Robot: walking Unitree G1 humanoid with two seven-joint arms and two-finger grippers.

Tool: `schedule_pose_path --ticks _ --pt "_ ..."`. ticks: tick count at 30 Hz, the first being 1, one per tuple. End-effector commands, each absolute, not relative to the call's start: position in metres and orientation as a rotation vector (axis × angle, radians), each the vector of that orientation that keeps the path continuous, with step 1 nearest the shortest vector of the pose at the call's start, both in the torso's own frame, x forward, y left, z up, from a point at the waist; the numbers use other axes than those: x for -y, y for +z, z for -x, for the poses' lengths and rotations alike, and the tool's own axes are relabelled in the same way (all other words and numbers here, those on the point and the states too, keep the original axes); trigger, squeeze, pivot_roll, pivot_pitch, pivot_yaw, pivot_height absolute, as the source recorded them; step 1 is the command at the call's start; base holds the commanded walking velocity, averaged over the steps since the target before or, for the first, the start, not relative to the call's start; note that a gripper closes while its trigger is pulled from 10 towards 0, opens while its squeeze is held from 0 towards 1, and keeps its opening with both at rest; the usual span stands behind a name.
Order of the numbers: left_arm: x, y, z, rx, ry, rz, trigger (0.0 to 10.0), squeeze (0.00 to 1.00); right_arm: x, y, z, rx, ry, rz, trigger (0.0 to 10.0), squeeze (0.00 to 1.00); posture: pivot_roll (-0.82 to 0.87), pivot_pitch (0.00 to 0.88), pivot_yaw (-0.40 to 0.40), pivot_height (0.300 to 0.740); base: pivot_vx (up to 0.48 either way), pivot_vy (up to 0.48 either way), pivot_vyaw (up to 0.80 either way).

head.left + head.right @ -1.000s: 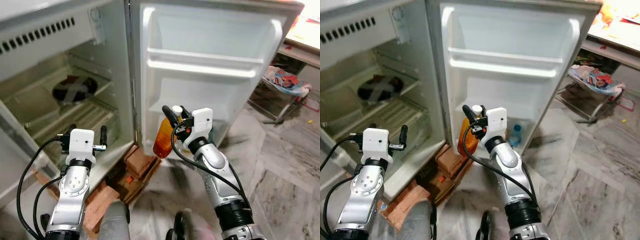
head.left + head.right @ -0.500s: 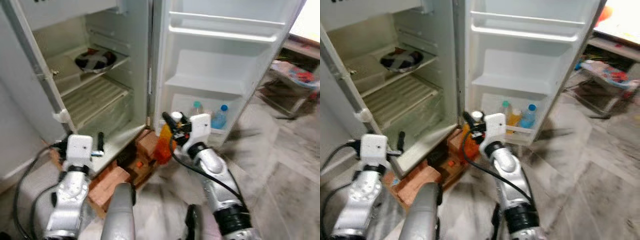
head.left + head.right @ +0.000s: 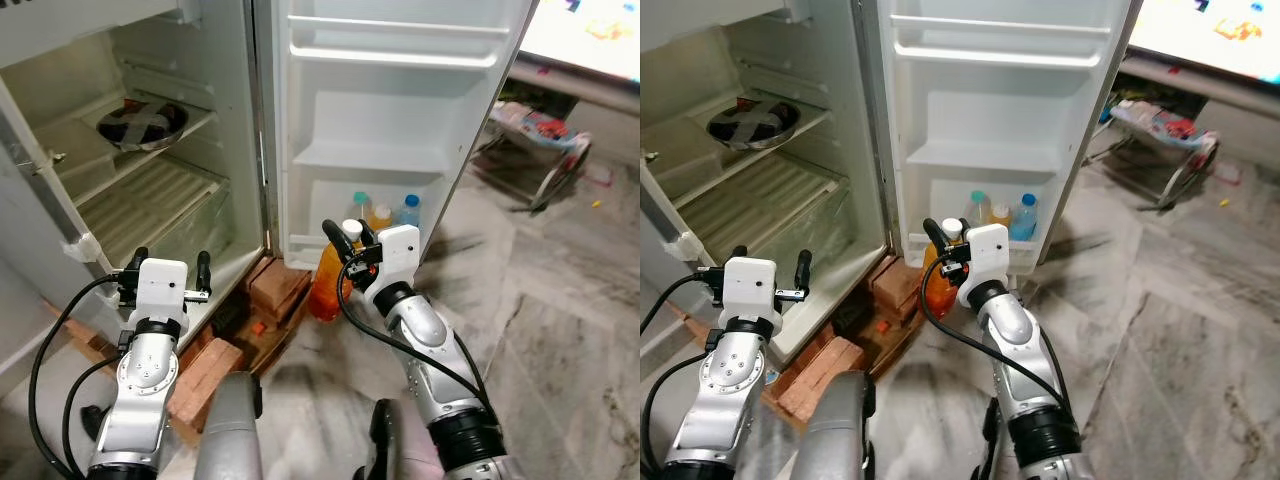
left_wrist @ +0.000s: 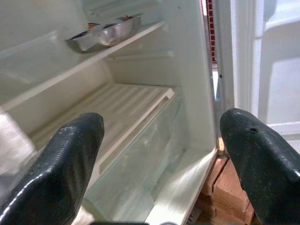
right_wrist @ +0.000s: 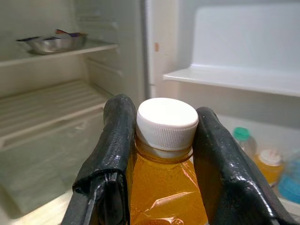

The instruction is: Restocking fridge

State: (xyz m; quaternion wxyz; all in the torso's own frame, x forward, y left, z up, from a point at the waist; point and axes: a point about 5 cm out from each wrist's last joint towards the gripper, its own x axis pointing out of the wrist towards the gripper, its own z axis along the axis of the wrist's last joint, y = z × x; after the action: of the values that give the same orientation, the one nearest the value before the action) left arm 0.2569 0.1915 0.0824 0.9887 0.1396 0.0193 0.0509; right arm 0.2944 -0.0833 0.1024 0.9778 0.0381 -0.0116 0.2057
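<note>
Orange bottle (image 3: 328, 282), white cap, is pinched at the neck by the right gripper (image 5: 164, 140), fingers (image 5: 115, 140) pressed on both sides just under the cap. Bottle is held upright in the air, in front of the open fridge door's (image 3: 400, 110) bottom edge, above the floor (image 3: 560, 330). In the door's lowest rack, three bottles (image 3: 385, 212) are stood side by side: green cap, white cap, blue cap. Door shelves above are seen bare. Fridge body (image 3: 150, 190) is open on the left; a metal bowl (image 3: 142, 122) is set on the upper shelf, ribbed shelf below it. Bricks (image 3: 275, 295) are stacked under the fridge's front corner. Left gripper (image 4: 161, 154) is held spread, nothing between its fingers, pointed at the fridge interior near the lower front edge. A rack with cloth (image 3: 535, 130) is seen far right.
</note>
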Motion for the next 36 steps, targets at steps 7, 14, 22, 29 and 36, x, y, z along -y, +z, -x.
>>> schedule_pose_path --ticks 7,14,22,29,36 --pt "-0.1881 0.0869 -0.2595 -0.017 0.091 -0.283 10.0 0.00 0.0804 0.1231 -0.2988 0.131 0.429 -0.042 10.0 0.00 0.11 0.026 -0.048 0.632 0.258 0.000 0.00" --pt "-0.1875 0.0867 -0.2603 -0.018 0.089 -0.281 10.0 0.00 0.0797 0.1227 -0.2981 0.132 0.436 -0.040 10.0 0.00 0.11 0.026 -0.049 0.632 0.272 0.000 0.00" --pt "-0.1878 0.0862 -0.2614 -0.024 0.097 -0.273 10.0 0.00 0.0789 0.1221 -0.2985 0.131 0.444 -0.038 10.0 0.00 0.11 0.023 -0.049 0.632 0.131 0.000 0.00" --pt "-0.1880 0.0866 -0.2633 -0.023 0.099 -0.273 10.0 0.00 0.0780 0.1211 -0.2977 0.130 0.452 -0.036 10.0 0.00 0.11 0.019 -0.048 0.632 0.000 0.371 0.00" --pt "-0.1875 0.0865 -0.2649 -0.023 0.100 -0.274 10.0 0.00 0.0756 0.1232 -0.2960 0.144 0.483 -0.036 10.0 0.00 0.11 0.016 -0.048 0.632 0.000 0.364 0.00"
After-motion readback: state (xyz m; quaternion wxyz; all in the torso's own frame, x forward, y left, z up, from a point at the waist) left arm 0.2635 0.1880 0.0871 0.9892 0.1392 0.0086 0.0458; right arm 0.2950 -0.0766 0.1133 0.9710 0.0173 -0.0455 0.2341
